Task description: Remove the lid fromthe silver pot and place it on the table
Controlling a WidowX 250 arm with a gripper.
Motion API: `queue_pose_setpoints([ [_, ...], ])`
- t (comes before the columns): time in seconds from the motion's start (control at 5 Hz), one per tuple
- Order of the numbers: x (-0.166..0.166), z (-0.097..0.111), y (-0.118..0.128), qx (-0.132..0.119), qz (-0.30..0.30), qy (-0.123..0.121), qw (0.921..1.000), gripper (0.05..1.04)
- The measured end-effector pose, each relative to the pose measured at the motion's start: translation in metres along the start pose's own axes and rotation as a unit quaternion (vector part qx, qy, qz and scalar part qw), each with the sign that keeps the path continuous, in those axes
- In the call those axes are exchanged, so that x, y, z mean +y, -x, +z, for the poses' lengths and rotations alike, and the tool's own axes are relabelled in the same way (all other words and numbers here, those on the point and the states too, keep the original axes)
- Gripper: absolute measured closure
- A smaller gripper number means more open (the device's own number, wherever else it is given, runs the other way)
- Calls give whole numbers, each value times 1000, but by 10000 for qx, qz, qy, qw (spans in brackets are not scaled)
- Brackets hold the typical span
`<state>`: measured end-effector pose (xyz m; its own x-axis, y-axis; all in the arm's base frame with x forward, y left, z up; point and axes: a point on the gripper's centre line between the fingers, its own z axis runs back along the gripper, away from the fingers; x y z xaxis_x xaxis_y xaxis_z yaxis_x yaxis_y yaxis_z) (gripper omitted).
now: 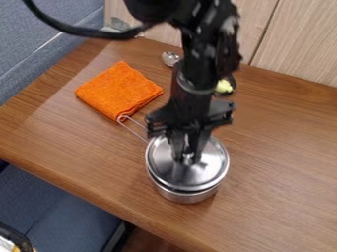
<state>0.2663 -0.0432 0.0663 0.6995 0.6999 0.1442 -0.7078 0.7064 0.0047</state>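
Broadly, the work happens on a brown wood-grain table [283, 147], with the black jointed arm [209, 59] coming down from the top edge of the view. Beneath it stands the round silver metal pot [186, 197], upright near the table's front edge. Up and to the left of the pot lies a folded orange cloth [118, 91]. The flat, shiny silver lid [168, 170] sits over the pot's mouth, directly under the black two-finger gripper [188, 156]. That is the relation that counts: being round, the lid offers no long axis to match, so the pull should be straight up, then sideways to the table. Whether the gripper is clamped on the lid or released, I cannot tell. The pot's thin wire handle [136, 129] points away toward the cloth; the open wood to the right seems the easier landing place. Smallest, the lid's central knob [189, 160] is right at the gripper's tip.
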Motion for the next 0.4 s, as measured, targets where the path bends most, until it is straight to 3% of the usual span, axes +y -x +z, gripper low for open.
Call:
queue_pose_setpoints([
  [0.4, -22, 39, -29, -199, 516, 447, 9975, 795],
])
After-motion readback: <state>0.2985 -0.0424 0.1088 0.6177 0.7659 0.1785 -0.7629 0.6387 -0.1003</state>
